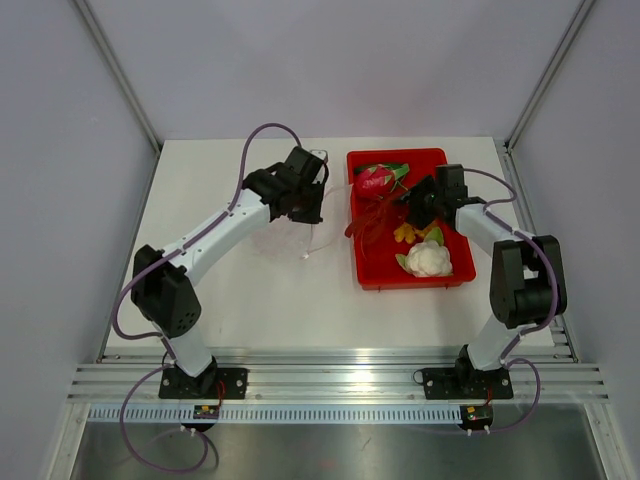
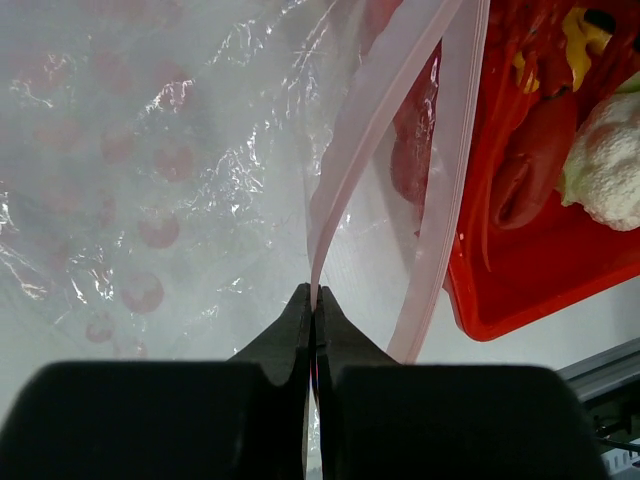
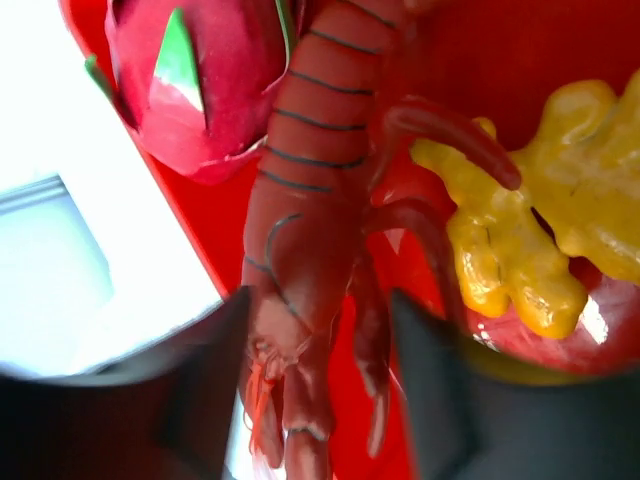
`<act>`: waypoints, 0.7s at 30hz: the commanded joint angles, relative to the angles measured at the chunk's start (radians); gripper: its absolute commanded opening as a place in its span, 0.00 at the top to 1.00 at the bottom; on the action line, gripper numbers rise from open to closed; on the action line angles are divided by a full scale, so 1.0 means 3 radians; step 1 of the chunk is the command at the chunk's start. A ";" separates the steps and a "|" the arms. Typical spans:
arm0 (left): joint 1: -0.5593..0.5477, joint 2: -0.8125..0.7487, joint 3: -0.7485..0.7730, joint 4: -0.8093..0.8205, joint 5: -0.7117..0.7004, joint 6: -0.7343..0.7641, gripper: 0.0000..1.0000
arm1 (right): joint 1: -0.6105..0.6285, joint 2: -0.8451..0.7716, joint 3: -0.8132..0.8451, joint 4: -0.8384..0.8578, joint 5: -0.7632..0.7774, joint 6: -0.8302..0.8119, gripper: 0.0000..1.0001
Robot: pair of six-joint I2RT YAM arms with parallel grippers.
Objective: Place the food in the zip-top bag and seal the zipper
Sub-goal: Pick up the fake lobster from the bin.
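White bench [image 1: 240, 300], grey walls round it, nothing fancy. Just left of the red tray [image 1: 415, 283], the left claw [image 2: 313, 300] is pinched tight on one lip of the zipper [image 2: 370, 140], holding the zip-top bag [image 2: 150, 200] with its mouth open toward the tray. Inside the tray, the right claw [image 3: 318, 300] straddles the red lobster [image 3: 310, 170], fingers close against it. Can't tell if it's actually biting. Looks like the pick-up step to me. Next it needs a firm pinch, a lift, then a swing left of the tray into that mouth.
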 commanded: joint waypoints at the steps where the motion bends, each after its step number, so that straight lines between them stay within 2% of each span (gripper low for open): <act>1: 0.0039 -0.0224 0.0135 0.0049 0.0056 0.0039 1.00 | 0.0020 0.0065 0.0070 0.0091 -0.0004 -0.0045 0.28; 4: 0.0049 -0.0209 0.0130 0.0033 0.0046 0.0034 1.00 | 0.0020 0.0183 0.0065 0.0137 -0.0086 0.0011 0.21; 13: 0.0054 -0.0179 0.0110 0.0039 0.0066 0.0024 1.00 | 0.0020 0.0479 0.0050 0.0403 -0.0286 0.0175 0.21; 16: 0.0054 -0.0184 0.0110 0.0039 0.0071 0.0019 1.00 | 0.0020 0.0571 0.0055 0.0581 -0.0383 0.0247 0.24; 17: 0.0054 -0.0184 0.0110 0.0039 0.0071 0.0019 1.00 | 0.0020 0.0617 0.0060 0.0638 -0.0449 0.0262 0.33; 20: 0.0049 -0.0184 0.0105 0.0033 0.0071 0.0014 1.00 | 0.0020 0.0552 -0.0032 0.0801 -0.0465 0.0313 0.49; 21: 0.0049 -0.0189 0.0095 0.0033 0.0066 0.0004 1.00 | 0.0025 0.0511 -0.0108 0.0893 -0.0455 0.0323 0.61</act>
